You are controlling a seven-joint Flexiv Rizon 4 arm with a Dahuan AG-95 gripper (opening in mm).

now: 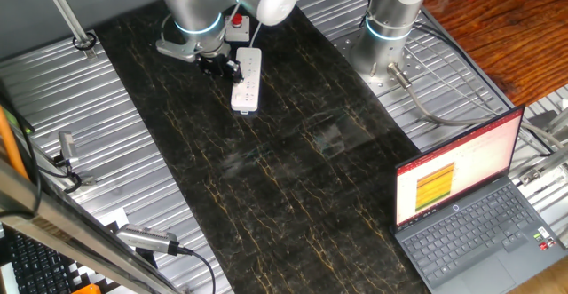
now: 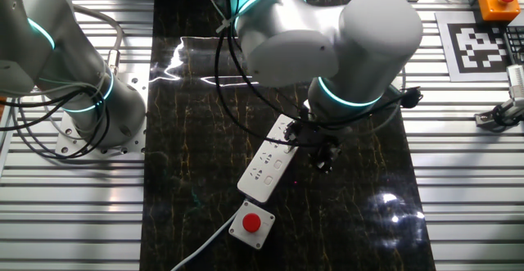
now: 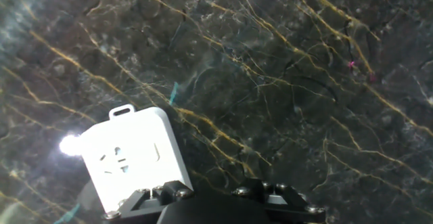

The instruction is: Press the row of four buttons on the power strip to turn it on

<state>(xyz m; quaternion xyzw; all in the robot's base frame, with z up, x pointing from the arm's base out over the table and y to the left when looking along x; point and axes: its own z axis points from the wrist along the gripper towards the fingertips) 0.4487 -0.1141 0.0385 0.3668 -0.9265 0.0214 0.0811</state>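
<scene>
Power strip [image 1: 247, 79] lies on the dark marbled table [image 1: 293, 187], its long axis running away from the grey box with the red button [image 2: 251, 223] at its cabled end. The gripper [image 2: 325, 154] hangs just beside the strip's middle, one finger over the long edge. The row of four buttons is too small to make out, and the fingers are parted.

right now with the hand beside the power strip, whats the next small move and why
Probably shift the hand sideways over the power strip and lower it onto the buttons: in both fixed views only one finger is over the strip's face, at its long edge.
</scene>
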